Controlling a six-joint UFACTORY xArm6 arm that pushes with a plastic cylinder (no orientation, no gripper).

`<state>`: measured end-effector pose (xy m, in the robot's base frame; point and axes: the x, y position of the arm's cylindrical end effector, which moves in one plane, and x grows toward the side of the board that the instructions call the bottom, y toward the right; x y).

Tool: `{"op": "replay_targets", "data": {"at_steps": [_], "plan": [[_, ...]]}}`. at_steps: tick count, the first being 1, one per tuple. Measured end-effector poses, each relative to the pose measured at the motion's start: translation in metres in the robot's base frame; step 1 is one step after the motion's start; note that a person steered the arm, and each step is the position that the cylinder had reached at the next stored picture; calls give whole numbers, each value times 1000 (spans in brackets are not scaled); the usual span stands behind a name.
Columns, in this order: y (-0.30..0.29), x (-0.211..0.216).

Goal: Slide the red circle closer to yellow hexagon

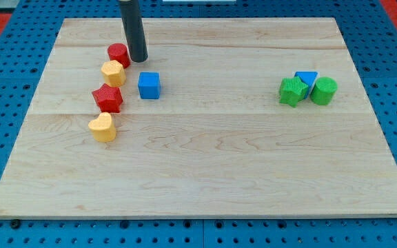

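- Wooden board (205, 172): task blocks sit near its top left.
- My tip (138, 60), a bare rod holding nothing, rests just right of the red circle (118, 54).
- Yellow hexagon (113, 72) touches the circle's lower edge, so little travel remains, I judge.

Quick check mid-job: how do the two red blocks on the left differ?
The red circle is a round cylinder; the red star has points. The circle sits nearer the view's top, beside my tip and touching the yellow hexagon; the star sits lower, below that hexagon. Both are red and similar in size.
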<state>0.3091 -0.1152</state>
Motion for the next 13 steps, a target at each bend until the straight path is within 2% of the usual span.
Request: {"op": "replay_targets", "data": {"at_steps": [4,6,9,11,13], "plan": [[-17,-1],[-49,-13],[-52,28],[-52,31],[-50,-1]]}}
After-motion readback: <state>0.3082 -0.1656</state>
